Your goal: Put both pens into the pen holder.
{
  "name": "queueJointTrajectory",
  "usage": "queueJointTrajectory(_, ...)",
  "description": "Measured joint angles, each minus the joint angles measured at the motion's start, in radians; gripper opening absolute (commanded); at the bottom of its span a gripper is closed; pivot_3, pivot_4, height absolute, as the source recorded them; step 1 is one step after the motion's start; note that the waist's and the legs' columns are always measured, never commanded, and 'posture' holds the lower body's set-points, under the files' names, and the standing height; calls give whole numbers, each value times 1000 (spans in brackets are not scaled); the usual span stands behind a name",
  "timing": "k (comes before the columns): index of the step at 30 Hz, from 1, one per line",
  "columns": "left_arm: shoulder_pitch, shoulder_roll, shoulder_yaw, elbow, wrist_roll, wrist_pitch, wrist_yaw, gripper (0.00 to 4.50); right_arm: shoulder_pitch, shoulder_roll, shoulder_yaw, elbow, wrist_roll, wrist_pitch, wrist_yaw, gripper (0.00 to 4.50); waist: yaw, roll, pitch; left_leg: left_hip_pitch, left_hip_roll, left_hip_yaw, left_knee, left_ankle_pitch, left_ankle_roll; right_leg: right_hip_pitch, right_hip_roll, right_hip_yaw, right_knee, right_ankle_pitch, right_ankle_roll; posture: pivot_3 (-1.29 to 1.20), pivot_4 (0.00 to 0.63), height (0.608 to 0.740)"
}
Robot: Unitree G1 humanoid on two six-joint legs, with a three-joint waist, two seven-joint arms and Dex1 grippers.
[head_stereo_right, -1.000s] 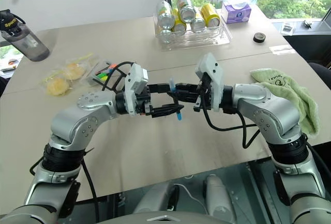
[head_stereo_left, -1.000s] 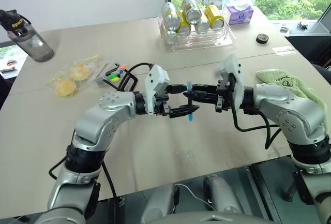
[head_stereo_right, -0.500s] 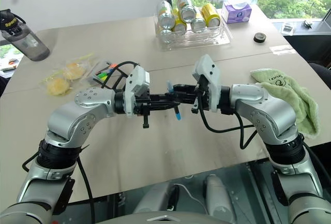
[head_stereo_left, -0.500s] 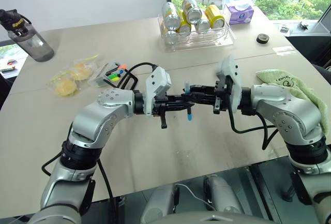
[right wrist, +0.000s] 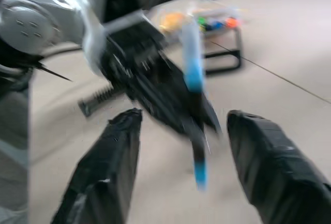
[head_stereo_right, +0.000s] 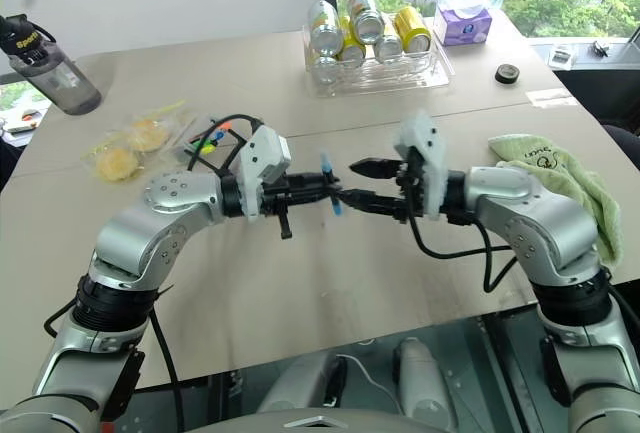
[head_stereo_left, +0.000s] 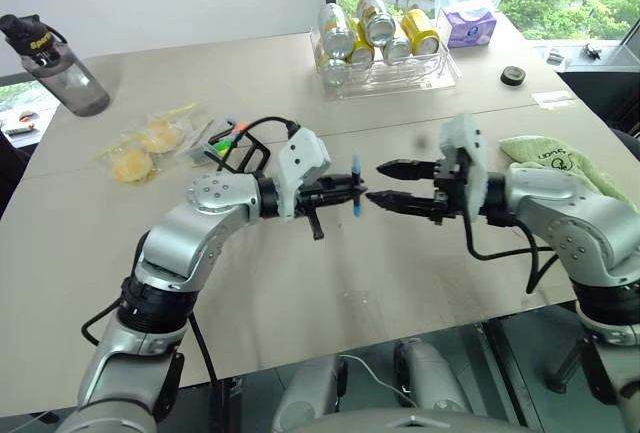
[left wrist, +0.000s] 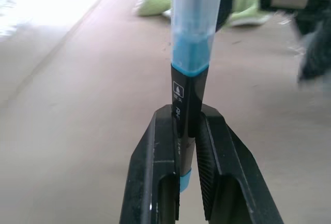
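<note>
My left gripper is shut on a black pen with light-blue ends, holding it roughly upright above the middle of the table. The left wrist view shows the pen pinched between both fingers of that gripper. Just right of the pen my right gripper stands open and apart from it, jaws pointing at the pen. In the right wrist view the pen lies beyond the spread fingers. The pen holder, with its black loop frame and bright marker tips, sits behind my left arm.
A clear tray of drink cans stands at the back centre, with a purple tissue box beside it. A dark water bottle is at the far left, bagged yellow snacks lie near the holder, and a green towel lies at the right.
The left gripper shut on the pen that the right gripper was holding. The right gripper then opened, let go and drew back to the right.
</note>
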Motion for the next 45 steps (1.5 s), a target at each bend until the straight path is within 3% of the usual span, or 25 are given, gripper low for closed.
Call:
queueJointTrajectory(7,-55,-19,-9,85,256,-223,184,0,61,-9,-149,42,7,-110,23,2846,-4,0,0,0,0,1,-1,0,0,0,0,0,0,0,0,0,150,739)
queueJointTrajectory(12,-87,44,-58,166,516,-387,297,0,64,4,-215,59,72,-124,48,2846,-6,0,0,1,0,1,-1,0,0,0,0,0,0,0,0,0,150,739)
queueJointTrajectory(19,-94,47,-90,226,726,-448,375,0,62,39,-242,64,158,-158,87,2846,-4,0,0,0,0,0,-1,0,0,0,0,-1,0,0,0,0,150,739)
queueJointTrajectory(45,69,29,-11,49,941,-177,406,0,59,41,-227,98,140,-194,106,2846,-4,0,0,0,0,0,-1,0,0,0,0,-1,1,0,0,0,150,739)
